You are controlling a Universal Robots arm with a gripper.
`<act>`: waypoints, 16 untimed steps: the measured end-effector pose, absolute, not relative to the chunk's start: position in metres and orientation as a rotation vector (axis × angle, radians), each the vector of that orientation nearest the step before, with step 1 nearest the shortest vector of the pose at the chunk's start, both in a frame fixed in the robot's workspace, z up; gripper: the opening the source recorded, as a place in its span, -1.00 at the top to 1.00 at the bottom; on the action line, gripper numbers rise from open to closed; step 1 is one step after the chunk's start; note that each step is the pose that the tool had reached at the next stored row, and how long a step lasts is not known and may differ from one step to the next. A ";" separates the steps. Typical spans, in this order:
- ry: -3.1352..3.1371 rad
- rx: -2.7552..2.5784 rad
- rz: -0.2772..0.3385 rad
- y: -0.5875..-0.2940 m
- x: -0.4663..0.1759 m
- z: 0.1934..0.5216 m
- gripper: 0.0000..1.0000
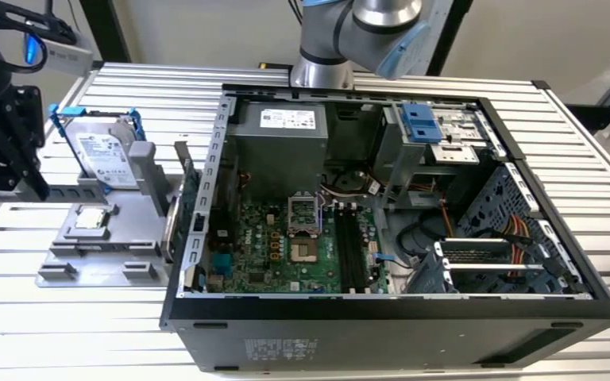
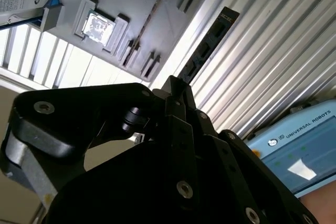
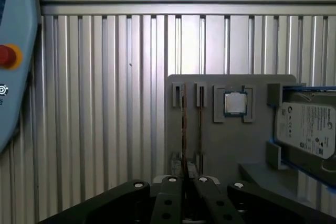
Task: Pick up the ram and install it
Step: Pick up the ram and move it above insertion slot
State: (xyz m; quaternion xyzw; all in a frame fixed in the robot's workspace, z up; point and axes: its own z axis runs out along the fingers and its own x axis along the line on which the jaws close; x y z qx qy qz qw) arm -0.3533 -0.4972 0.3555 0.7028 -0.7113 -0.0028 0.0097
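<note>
The ram is a long dark stick with black chips. It juts out from the fingertips of my gripper, which is shut on its middle. In the first wrist view the ram shows edge-on, running away from my gripper over the grey holder. In the exterior view my gripper hangs at the exterior view's left, beside the holder. The black memory slots lie on the motherboard inside the open computer case.
The holder also carries a silver hard drive in a blue frame and a small square processor chip. Another thin edge-on strip stands in a holder slot. A light-blue control pendant lies on the slatted table.
</note>
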 end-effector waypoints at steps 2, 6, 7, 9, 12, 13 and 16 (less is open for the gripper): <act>-2.223 2.192 -0.009 -0.497 -0.353 0.358 1.00; -2.224 2.192 -0.009 -0.497 -0.353 0.362 1.00; -2.224 2.191 -0.009 -0.497 -0.353 0.363 1.00; -2.224 2.191 -0.009 -0.497 -0.353 0.367 1.00; -2.224 2.191 -0.009 -0.497 -0.353 0.370 1.00; -2.224 2.191 -0.009 -0.497 -0.353 0.371 1.00; -2.224 2.191 -0.009 -0.497 -0.353 0.374 1.00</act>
